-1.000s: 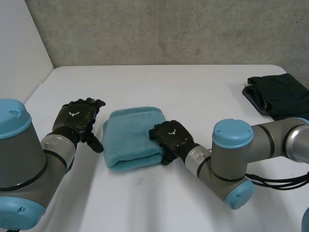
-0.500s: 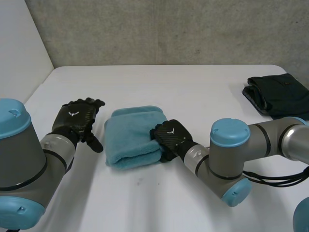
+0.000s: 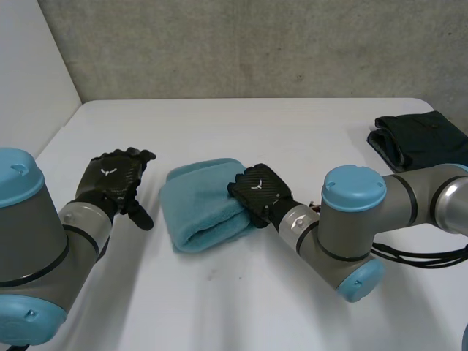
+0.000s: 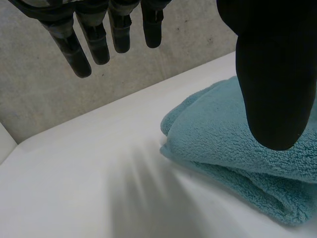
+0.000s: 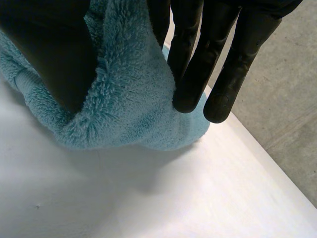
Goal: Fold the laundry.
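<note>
The towel (image 3: 205, 208), folded mid-tabletop (image 3: 292, 135), is pinched at its right edge by your right hand (image 3: 257, 191), while your left hand (image 3: 113, 179) hangs spread beside it, so a one-sided tug could drag the folds open.

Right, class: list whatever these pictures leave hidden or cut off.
- Head view: the dark folded garment has its near side hidden behind the right arm, and one end is cut by the picture's edge.
- Head view: the teal towel has one edge covered by the right hand.
- Left wrist view: part of the towel lies behind the thumb of the left hand.
</note>
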